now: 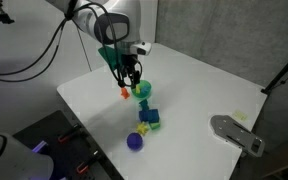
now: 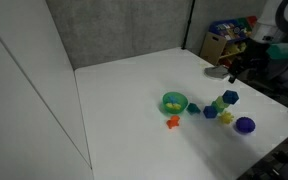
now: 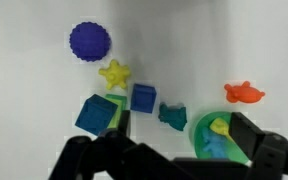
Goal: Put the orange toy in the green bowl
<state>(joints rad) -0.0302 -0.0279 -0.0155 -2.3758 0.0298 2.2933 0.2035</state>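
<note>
The orange toy [image 3: 243,93] lies on the white table just beside the green bowl [image 3: 199,130]. Both show in both exterior views: the toy [image 1: 125,94] [image 2: 172,122] and the bowl [image 1: 143,90] [image 2: 174,102]. The bowl holds a yellow piece and a blue piece. My gripper [image 3: 169,142] is open and empty. It hangs above the table to one side of the bowl, with the toy off to one side of its fingers. It also shows in both exterior views [image 1: 129,72] [image 2: 238,64].
A purple ball [image 3: 89,41], a yellow star [image 3: 113,72], a blue block [image 3: 143,97], a blue and green block [image 3: 99,113] and a teal toy [image 3: 172,115] lie near the bowl. A grey flat object [image 1: 239,133] lies at the table's edge.
</note>
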